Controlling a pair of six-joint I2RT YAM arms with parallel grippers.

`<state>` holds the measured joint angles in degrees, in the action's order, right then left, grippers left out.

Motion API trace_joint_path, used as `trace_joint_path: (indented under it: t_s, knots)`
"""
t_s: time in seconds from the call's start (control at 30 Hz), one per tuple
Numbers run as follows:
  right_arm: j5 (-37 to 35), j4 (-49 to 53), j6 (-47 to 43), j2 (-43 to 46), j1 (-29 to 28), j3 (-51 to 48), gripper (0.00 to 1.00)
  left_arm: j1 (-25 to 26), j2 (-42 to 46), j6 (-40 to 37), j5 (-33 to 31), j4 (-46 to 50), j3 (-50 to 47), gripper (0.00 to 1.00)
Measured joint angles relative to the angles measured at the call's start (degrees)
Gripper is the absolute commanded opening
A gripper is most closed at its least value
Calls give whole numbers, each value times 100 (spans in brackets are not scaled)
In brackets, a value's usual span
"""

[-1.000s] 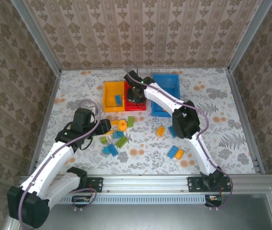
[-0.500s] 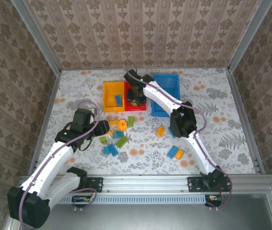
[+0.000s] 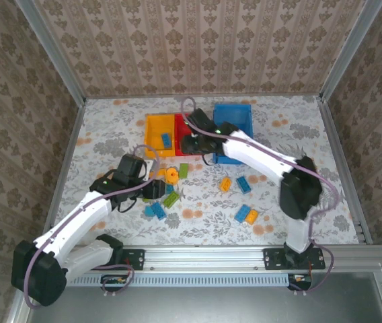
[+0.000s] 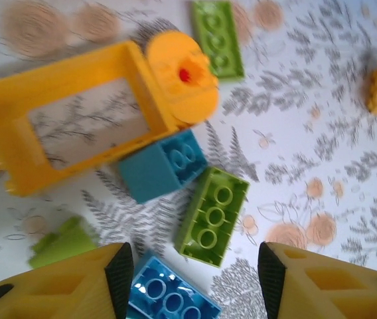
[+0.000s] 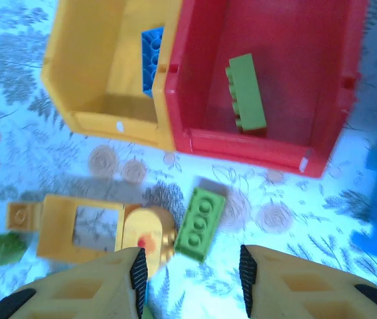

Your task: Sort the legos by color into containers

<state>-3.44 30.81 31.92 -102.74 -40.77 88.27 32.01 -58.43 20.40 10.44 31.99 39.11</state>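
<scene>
Just ahead of the released left end effector point(image 4: 193, 266), a lime-green lego point(image 4: 213, 216).

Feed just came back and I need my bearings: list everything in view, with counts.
yellow bin: one, yellow-orange, far middle of table; one blue brick inside.
red bin: one, red, against the yellow bin's right side; one green brick inside.
blue bin: one, blue, right of the red bin.
loose green bricks: at least three, lime, table centre.
loose blue bricks: at least four, centre and right.
loose orange bricks: at least two, right of centre.
orange frame: one, beside a round orange piece, centre.
left gripper: fingers open, over the centre pile.
right gripper: fingers open, near the red bin.
</scene>
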Motion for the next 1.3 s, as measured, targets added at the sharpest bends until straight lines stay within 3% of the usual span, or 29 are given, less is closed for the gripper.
trace_joint_path:
  t_s: [0.2,0.4,0.6,0.8,0.87,1.1,1.3]
  knots:
    - [634,-1572,-503,1709,55,-2627,56,879,-1224,-138,-299,20,282,63]
    - [1099,-1845,-608,2297,59,-3893,63,1220,-2105,-188,-739,44,527,66]
    - [1248,-2031,-603,2664,66,-3978,64,1266,-2667,-256,-1084,39,706,63]
    - [1320,-2083,-555,2673,98,-3978,63,1303,-2968,-444,-1115,-57,708,31]
    - [1320,-2081,-494,2680,125,-3978,63,1357,-2992,-459,-1126,-96,758,27]
    - [1314,-2175,-358,3143,354,-4081,62,1425,-2763,-350,-1121,199,1340,26]
    - [1161,-2824,-260,3390,420,-4371,65,667,-3099,-195,-890,219,3180,26]
